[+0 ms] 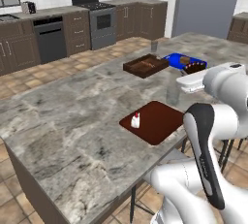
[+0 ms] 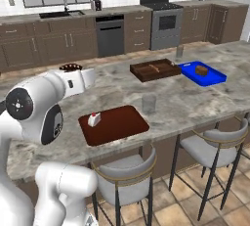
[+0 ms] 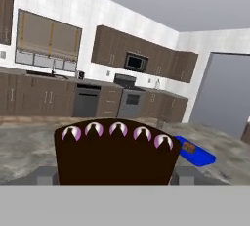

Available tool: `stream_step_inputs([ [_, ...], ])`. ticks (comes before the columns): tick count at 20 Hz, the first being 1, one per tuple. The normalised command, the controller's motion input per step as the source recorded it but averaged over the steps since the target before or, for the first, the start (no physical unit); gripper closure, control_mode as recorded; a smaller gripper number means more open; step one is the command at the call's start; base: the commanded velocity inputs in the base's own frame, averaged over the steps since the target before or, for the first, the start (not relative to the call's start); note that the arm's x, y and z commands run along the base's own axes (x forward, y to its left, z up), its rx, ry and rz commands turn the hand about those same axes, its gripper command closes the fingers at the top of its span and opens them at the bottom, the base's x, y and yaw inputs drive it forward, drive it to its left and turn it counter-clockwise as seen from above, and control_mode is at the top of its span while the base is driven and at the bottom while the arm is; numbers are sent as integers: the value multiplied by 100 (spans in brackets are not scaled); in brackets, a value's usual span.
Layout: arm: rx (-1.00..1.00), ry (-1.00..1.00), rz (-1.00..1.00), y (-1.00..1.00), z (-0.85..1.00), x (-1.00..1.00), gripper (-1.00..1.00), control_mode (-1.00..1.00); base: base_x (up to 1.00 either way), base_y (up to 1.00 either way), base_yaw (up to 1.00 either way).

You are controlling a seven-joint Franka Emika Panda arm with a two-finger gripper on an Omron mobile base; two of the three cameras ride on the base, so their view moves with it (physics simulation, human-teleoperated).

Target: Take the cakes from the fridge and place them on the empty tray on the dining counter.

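Chocolate cake [image 1: 195,66] sits clamped in the tool [image 1: 193,75] in the left base view, its dark top showing just above the white hand at the right of the frame. Below and to the left of the tool, the red-brown tray [image 1: 160,123] lies flat on the marbled counter [image 1: 72,116], near the counter's front edge. The white cake [image 1: 135,120] with its red top stands on that tray's left part. Beyond the tool lie a dark sectioned tray [image 1: 145,65] and a blue tray [image 1: 175,59], side by side. A clear glass [image 1: 173,93] stands between the tool and the red-brown tray.

From the right base view, the tool [image 2: 73,73] is held out over the counter [image 2: 195,98] at the left, with the chocolate cake [image 2: 71,67] as a dark sliver on top of the hand. The tray [image 2: 119,122] lies below and to the right of it, the white cake [image 2: 93,119] on the end nearer the tool. The glass [image 2: 149,103] stands just past the tray's far corner. Farther right are the sectioned tray [image 2: 155,69] and the blue tray [image 2: 211,76], which carries a brown lump [image 2: 201,70].

Through the hand view, the chocolate cake [image 3: 114,154] stands straight ahead between the tool's sides, a row of pinkish dollops along its top edge. The blue tray [image 3: 197,152] lies to the right beyond it.
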Motion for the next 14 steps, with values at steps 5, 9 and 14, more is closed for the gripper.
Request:
stream_step_inputs([
  [5,0,47,0,0,0,94,100,-100,0,0,0],
  [9,0,26,4,-6,-20,38,100,-100,0,0,0],
  [14,0,0,0,-28,-62,0,100,-100,0,0,0],
])
